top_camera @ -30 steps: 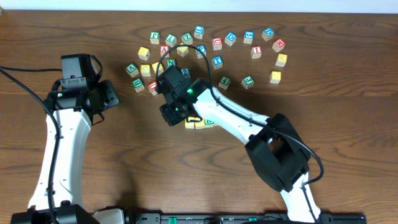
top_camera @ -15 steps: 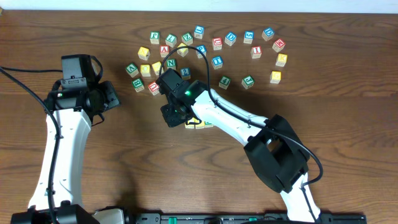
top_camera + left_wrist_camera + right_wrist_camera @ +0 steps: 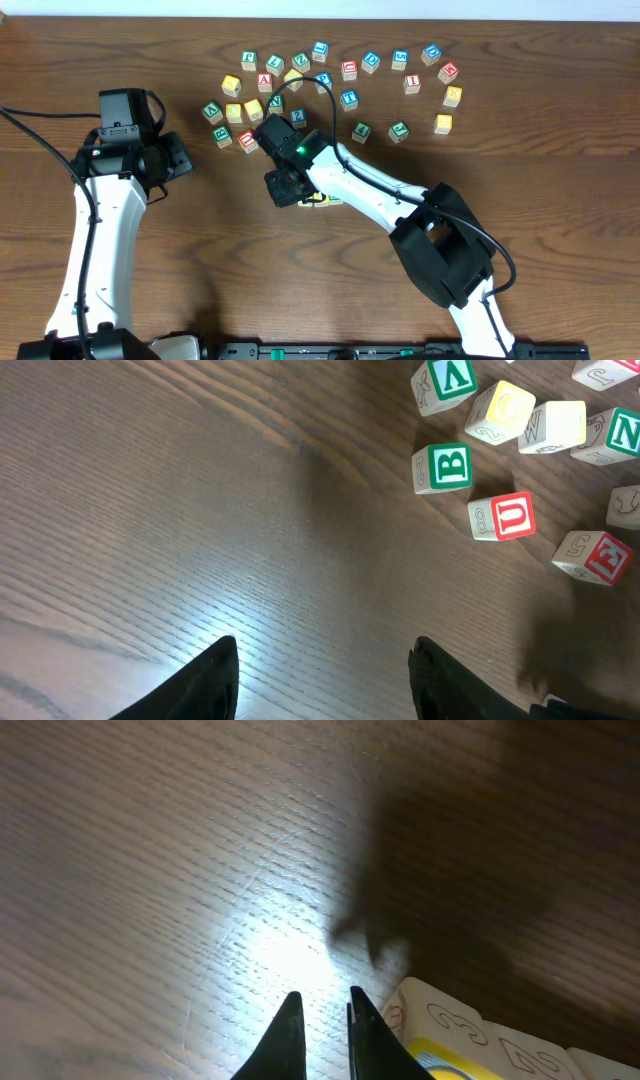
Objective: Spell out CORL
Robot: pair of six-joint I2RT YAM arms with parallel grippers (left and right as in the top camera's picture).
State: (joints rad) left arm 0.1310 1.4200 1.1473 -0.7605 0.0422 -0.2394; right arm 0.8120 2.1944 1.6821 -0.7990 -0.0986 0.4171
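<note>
Far left of the row, the left gripper [image 3: 175, 158] is hovering over bare tabletop [image 3: 200, 280]. Its jaws are about half open and it's carrying nothing. My read is that it's holding clear so the other arm gets the working space. In its wrist view a green B [image 3: 443, 468] and a red U [image 3: 503, 517] are lying just ahead. Neither belongs in this word, which may be why nobody is reaching for them.

Moving in, the right gripper [image 3: 322, 1025] is sitting low at the row's left end. Its jaws are pinched to a sliver with nothing between them. The nearest block of the row [image 3: 450, 1030] is lying just beside the fingers, not touching them. That looks like the spot where a letter goes down, or where one gets nudged straight.

The row [image 3: 322, 200] itself is mostly hiding under the right arm in the overhead view. Yellow edges are peeking out, but I cannot tell how many blocks it holds or which letters are up.

Beyond the row, the loose blocks [image 3: 349, 70] are lying scattered to both left and right, well apart from it. That's the supply, and any missing letters are probably waiting there.
</note>
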